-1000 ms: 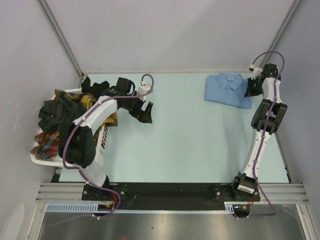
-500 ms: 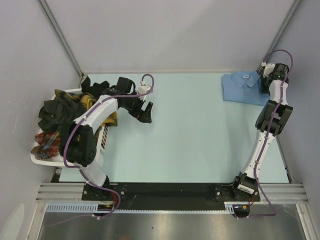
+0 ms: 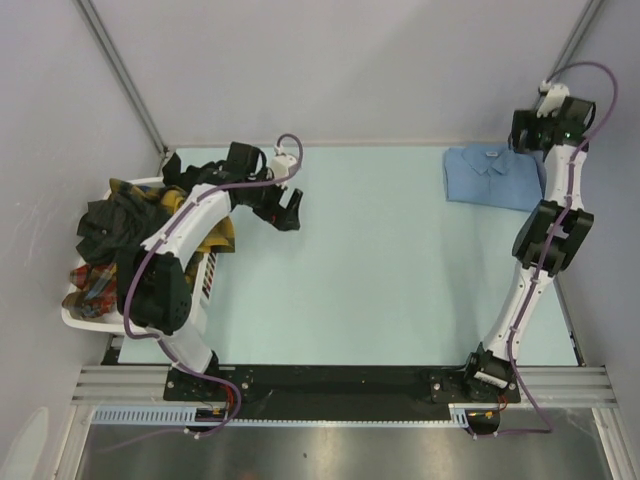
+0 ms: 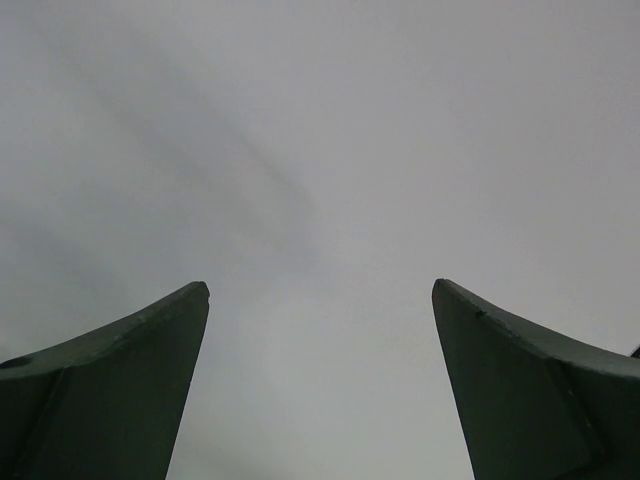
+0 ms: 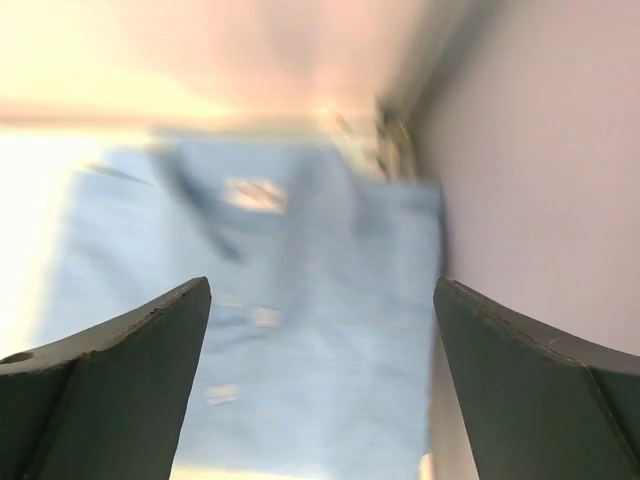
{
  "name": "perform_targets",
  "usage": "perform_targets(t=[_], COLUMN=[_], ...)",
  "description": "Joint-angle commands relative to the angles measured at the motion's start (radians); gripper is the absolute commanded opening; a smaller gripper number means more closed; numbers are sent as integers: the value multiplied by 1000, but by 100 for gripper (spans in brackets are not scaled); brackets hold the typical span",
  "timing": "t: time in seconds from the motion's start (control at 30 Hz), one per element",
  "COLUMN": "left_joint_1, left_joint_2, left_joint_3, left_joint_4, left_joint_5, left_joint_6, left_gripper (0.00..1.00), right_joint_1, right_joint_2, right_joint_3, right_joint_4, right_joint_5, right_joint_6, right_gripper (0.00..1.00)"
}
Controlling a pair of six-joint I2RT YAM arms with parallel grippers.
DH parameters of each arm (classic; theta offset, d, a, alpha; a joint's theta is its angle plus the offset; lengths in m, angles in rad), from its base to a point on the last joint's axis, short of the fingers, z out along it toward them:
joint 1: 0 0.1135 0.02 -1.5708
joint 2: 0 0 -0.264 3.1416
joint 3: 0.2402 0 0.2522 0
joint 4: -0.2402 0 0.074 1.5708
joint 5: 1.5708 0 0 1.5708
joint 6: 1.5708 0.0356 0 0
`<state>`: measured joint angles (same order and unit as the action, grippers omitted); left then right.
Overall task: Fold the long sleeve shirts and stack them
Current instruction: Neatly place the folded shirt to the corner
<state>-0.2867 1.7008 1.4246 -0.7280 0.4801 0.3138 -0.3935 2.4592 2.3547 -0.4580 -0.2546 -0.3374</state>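
My right gripper (image 5: 321, 285) has its jaws wide apart, with nothing between my two dark fingers (image 5: 110, 380). Between and beyond them lies the light blue shirt (image 5: 330, 400), blurred, with a pale label (image 5: 255, 193) near its far edge. Past my right finger rises a lavender wall (image 5: 540, 150). Past my left finger is a pale, washed-out surface (image 5: 30, 200).

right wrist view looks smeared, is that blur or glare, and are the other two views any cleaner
Right wrist: mostly blur; the light blue shirt is smeared and the frame's left edge washes out pale yellow, though the claw's own fingers are crisp. Left wrist: sharp fingers against featureless grey. Top external: sharp and evenly lit, only soft shadows.
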Motion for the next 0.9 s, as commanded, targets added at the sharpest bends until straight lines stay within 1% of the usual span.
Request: perform_targets(t=[0.0, 0.03, 0.07, 0.1, 0.13, 0.17, 0.2, 0.27, 0.3, 0.37, 0.4, 0.43, 0.47, 0.5, 0.53, 0.57, 0.6, 0.63, 0.67, 0.7, 0.73, 0.77, 0.8, 0.87], left_joint_1=[26, 30, 31, 32, 34, 35, 35, 35, 35, 37, 35, 35, 35, 35, 35, 35, 34, 32, 26, 24, 21, 14, 9, -5], left_joint_2=[-113, -125, -125, -112, -75, -55, -38, 0, -1, -29, -45, -64, -108, -137, -168, -241, -274, -314, -379, -415, -444, -470, -528, -576], left_joint_3=[108, 126, 185, 235, 296, 398, 446, 543, 543, 472, 432, 339, 289, 236, 120, 58, 3, -98, -143, -188, -263, -297, -355, -397], left_joint_4=[163, 189, 208, 179, 133, 63, 26, -66, -74, -85, -85, -85, -82, -73, -39, -24, -11, 8, 18, 24, 27, 27, 25, 21], left_joint_5=[-73, -101, -157, -163, -156, -140, -126, -92, -97, -101, -110, -113, -113, -126, -133, -139, -149, -161, -173, -193, -204, -216, -239, -259], left_joint_6=[-120, -155, -185, -179, -164, -154, -138, -113, -134, -136, -136, -140, -139, -137, -137, -130, -122, -116, -110, -107, -104, -101, -99, -81], left_gripper=[99, 99, 99, 99, 100, 99, 99, 100, 100, 99, 99, 99, 99, 99, 100, 99, 99, 99, 99, 100, 99, 99, 99, 99], right_joint_1=[94, 114, 161, 186, 220, 251, 318, 384, 459, 522, 575, 608, 631, 681, 700, 715, 738, 748, 755, 759, 759, 757, 754, 739], right_joint_2=[-276, -331, -356, -377, -403, -410, -413, -430, -437, -480, -496, -520, -570, -601, -632, -698, -730, -761, -823, -848, -874, -894, -928, -950], right_joint_3=[-27, -46, -70, -81, -81, -75, -57, -70, -115, -213, -327, -386, -450, -531, -657, -729, -788, -895, -938, -975, -1045, -1072, -1095, -1121], right_joint_4=[27, 24, 0, -8, -27, -101, -147, -262, -295, -333, -338, -344, -322, -309, -291, -278, -272, -268, -269, -272, -283, -288, -300, -311], right_joint_5=[-211, -231, -256, -293, -287, -288, -293, -272, -267, -258, -252, -241, -207, -189, -170, -163, -160, -155, -150, -152, -147, -141, -137, -121], right_joint_6=[121, 123, 120, 123, 139, 133, 121, 106, 101, 113, 113, 113, 104, 97, 94, 92, 97, 97, 98, 97, 94, 89, 69, 54], right_gripper=[100, 100, 100, 99, 100, 100, 100, 100, 100, 100, 100, 100, 100, 100, 100, 100, 100, 100, 100, 100, 100, 100, 100, 100])
